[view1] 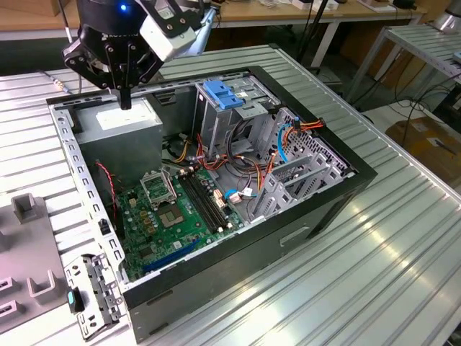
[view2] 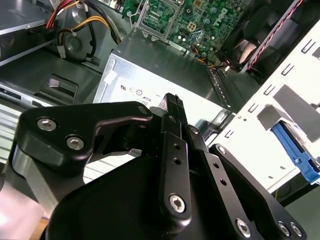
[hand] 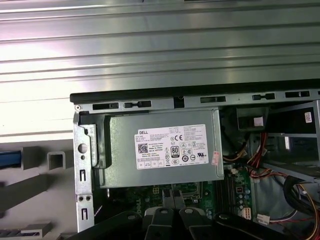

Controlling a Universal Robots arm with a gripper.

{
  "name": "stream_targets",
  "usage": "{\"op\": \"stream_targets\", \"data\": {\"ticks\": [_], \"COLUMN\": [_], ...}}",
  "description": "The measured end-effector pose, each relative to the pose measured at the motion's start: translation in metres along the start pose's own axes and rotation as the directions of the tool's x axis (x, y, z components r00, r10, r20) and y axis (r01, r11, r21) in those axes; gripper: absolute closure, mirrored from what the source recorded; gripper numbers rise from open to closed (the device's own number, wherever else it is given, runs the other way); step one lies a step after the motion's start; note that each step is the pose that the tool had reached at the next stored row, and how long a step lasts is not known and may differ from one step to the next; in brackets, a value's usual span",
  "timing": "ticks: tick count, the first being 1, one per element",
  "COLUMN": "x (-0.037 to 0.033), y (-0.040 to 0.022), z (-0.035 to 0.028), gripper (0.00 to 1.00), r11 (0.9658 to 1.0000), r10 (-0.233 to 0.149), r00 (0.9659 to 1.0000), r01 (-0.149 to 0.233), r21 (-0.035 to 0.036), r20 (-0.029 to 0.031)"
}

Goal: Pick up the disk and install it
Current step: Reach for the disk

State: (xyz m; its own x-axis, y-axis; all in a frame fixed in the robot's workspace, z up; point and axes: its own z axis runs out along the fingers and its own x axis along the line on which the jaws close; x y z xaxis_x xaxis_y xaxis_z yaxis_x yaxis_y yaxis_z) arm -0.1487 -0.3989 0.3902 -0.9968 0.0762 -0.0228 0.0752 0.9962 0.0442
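A robot arm's black hand [view1: 125, 101] hangs at the upper left of the exterior view. It sits just above the grey power-supply box [view1: 119, 124] in the rear corner of an open computer case [view1: 360, 174], which lies on a ribbed metal tabletop [view1: 392, 241]. The hand [view2: 172, 102] is narrow, its fingertips drawn close together with nothing held between them. In the second wrist view it is poised over the power-supply box's [hand: 160, 150] white sticker.

Inside the case, the green motherboard [view1: 180, 209] fills the lower middle. A metal drive cage [view1: 241, 119] topped by a blue plastic tab [view1: 223, 94] stands at centre, with red, orange and blue cables [view1: 288, 133] trailing beside it.

The disk cannot be made out with certainty. A blue-edged piece [hand: 9, 159] lies among grey fixture blocks [hand: 56, 160] on the tabletop outside the case wall, well apart from the hand. Whether it is the disk's side rail cannot be told.
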Motion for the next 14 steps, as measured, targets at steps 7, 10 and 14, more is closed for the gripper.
{"op": "stream_targets", "data": {"ticks": [7,10,14], "x": [0.0048,0.0069,0.0094], "y": [-0.0004,-0.0005,-0.0008], "z": [0.0005,0.0007,0.0008], "gripper": [0.89,0.89,0.89], "r11": [1.0,1.0,1.0], "r10": [0.0,0.0,0.0], "r00": [1.0,1.0,1.0], "r01": [0.0,0.0,0.0], "r21": [0.0,0.0,0.0], "r20": [-0.0003,-0.0003,-0.0003]}}
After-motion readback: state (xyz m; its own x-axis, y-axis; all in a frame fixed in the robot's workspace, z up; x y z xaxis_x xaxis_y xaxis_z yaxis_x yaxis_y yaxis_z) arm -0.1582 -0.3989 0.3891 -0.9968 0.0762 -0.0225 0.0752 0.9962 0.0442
